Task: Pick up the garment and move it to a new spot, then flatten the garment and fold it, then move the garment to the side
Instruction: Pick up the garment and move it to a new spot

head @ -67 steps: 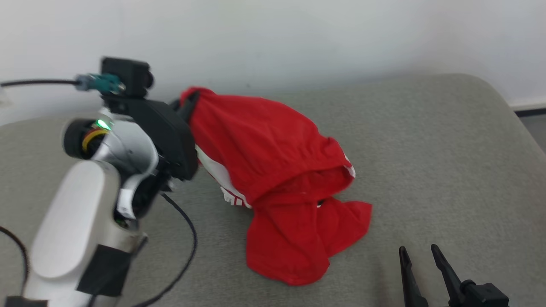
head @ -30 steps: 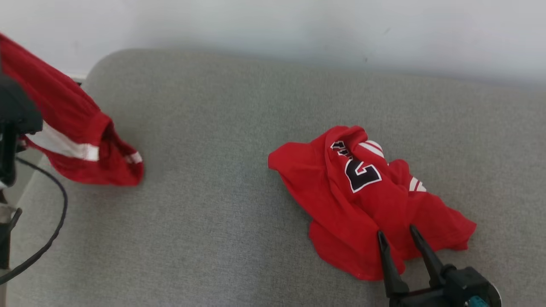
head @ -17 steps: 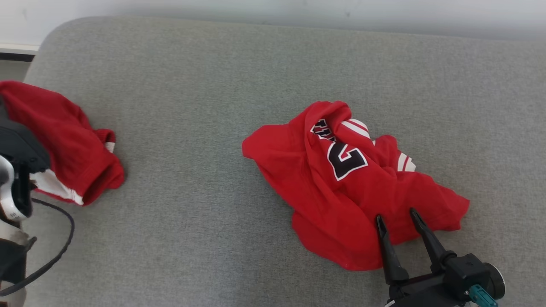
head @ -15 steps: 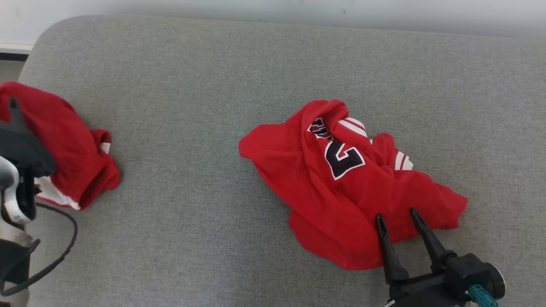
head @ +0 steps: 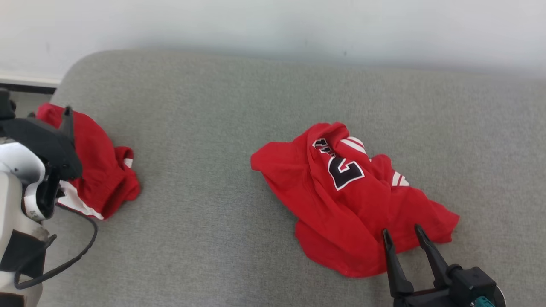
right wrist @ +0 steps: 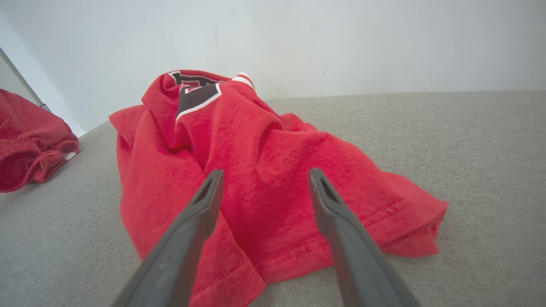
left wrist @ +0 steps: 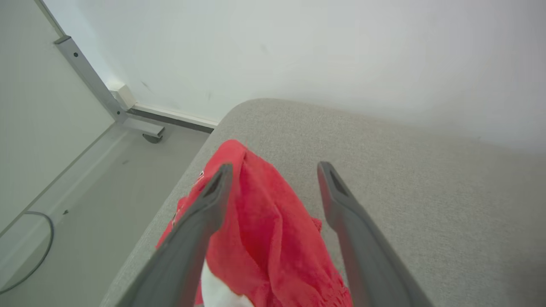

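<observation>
jersey (head: 354,200): red, black-and-white numeral uppermost; crumpled, neither flattened nor folded; lying right of centre on the cushion (head: 213,128).
right gripper (head: 402,229): fingers spread wide, nothing pinched; tips held over the near hem of the jersey; contact with the cloth cannot be told.
bearing: jersey lies straight ahead of the right gripper, along the line of its fingers; the heap rises away from the tips toward the wall (head: 273,25).
long axis: in the head view the heap is drawn out from upper left to lower right; the fingers meet it near the lower-right end, where a stitched hem is offered.
nearer arm: right arm is judged by far the nearer; left arm is well apart, at the other end of the cushion.
left gripper (left wrist: 275,165): fingers spread, nothing clamped; a second red garment (left wrist: 264,230) with white trim lies between and below them, one finger apparently brushing it.
second red garment, place: left end of the cushion, close to the rounded edge.
step judged: a grasp at the jersey hem by the right gripper is expected next.
surface: grey woven upholstery, soft, rounded corners; some drag on cloth is to be expected.
room: plain pale wall behind; pale floor (left wrist: 85,192) and a metal frame bar (left wrist: 89,74) past the left end.
</observation>
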Controlling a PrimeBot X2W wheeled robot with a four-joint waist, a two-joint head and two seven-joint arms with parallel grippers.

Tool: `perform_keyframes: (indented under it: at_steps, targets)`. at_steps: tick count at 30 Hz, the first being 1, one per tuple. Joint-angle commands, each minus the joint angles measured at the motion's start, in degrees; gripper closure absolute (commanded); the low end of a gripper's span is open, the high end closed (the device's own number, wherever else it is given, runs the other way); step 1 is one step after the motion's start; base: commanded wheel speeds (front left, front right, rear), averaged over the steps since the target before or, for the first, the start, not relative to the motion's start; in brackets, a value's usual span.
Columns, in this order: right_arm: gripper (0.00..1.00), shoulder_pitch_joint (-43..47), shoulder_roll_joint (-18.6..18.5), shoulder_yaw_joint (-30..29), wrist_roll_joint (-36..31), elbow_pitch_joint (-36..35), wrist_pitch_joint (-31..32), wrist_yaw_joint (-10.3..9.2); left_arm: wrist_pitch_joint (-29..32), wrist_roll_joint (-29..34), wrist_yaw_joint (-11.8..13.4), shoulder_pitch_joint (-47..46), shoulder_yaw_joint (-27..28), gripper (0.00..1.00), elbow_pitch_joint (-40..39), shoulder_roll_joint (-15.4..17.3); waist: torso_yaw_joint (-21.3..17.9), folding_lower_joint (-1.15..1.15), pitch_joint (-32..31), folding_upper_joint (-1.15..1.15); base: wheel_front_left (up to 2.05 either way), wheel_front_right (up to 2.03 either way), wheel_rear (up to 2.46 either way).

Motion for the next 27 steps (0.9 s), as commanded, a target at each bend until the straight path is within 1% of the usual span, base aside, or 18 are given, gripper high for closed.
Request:
perform_keyframes:
  at_steps: [1, 4, 6, 9, 13, 16, 18, 19, 21, 24, 25, 27]
  targets:
    - [0.00, 1.0, 0.0, -0.5, 0.6, 0.5, -0.6, -0.13, -0.9, 0.5, -0.3, -0.3, -0.4, 0.00, -2.1, 0.4, 2.2, 0.00, -4.2, -0.01, 0.00, 0.00, 0.00]
    - [0.00, 1.5, 0.0, -1.2, 1.0, 1.0, -0.8, -0.13, -1.8, 0.8, -0.6, 0.9, -0.9, 0.00, -4.2, 0.1, 2.4, 0.00, -5.6, -0.01, 0.00, 0.00, 0.00]
    - [0.00, 2.0, 0.0, -1.9, 1.2, 1.4, -1.1, -0.13, -3.6, 1.0, -0.5, 2.4, -0.8, 0.00, -7.0, 0.0, 2.4, 0.00, -6.9, -0.01, 0.00, 0.00, 0.00]
    - [0.00, 2.8, 0.0, -3.2, 1.0, 1.7, -1.3, -0.13, -8.8, 1.8, 0.4, 5.8, -0.6, 0.00, -12.4, -0.7, 1.8, 0.00, -8.6, -0.01, 0.00, 0.00, 0.00]
    - [0.00, 3.7, 0.0, -5.0, 0.3, 1.7, -1.5, -0.13, -15.8, 2.1, 1.8, 12.9, -0.2, 0.00, -18.7, -2.7, 0.4, 0.00, -10.3, -0.01, 0.00, 0.00, 0.00]
    - [0.00, 4.3, 0.0, -6.3, -0.6, 1.1, -1.2, -0.13, -21.3, 2.5, 2.9, 19.0, -0.3, 0.00, -22.8, -4.8, -1.3, 0.00, -11.0, -0.01, 0.00, 0.00, 0.00]
    - [0.00, 4.4, 0.0, -6.5, -1.2, 0.6, -0.7, -0.12, -24.4, 1.7, 3.8, 23.7, 0.2, 0.00, -24.5, -6.2, -2.9, 0.00, -11.2, -0.01, 0.00, 0.00, 0.00]
    - [0.00, 4.4, 0.0, -6.8, -1.4, 0.4, -0.6, -0.13, -26.5, 2.1, 4.2, 25.8, 0.6, 0.00, -25.6, -6.3, -3.8, 0.00, -11.3, -0.01, 0.00, 0.00, 0.00]
    - [0.00, 4.4, 0.0, -6.9, -1.6, -0.1, -0.2, -0.13, -29.0, 2.4, 4.8, 29.8, 0.9, 0.00, -27.0, -7.7, -5.5, 0.00, -11.4, -0.01, 0.00, 0.00, 0.00]
    - [0.00, 4.2, 0.0, -6.5, -2.1, -0.6, 0.4, -0.13, -30.8, 4.0, 5.0, 35.4, 0.7, 0.00, -28.8, -8.7, -8.1, 0.00, -11.5, -0.01, 0.00, 0.00, 0.00]
    - [0.00, 4.2, 0.0, -6.5, -2.1, -0.8, 0.4, -0.13, -31.1, 4.5, 4.7, 36.9, 0.3, 0.00, -29.4, -9.2, -8.8, 0.00, -11.5, -0.01, 0.00, 0.00, 0.00]
    - [0.00, 4.2, 0.0, -6.3, -2.4, -0.9, 0.7, -0.13, -31.4, 5.9, 4.9, 39.6, 0.2, 0.00, -30.4, -10.2, -10.2, 0.00, -11.5, -0.01, 0.00, 0.00, 0.00]
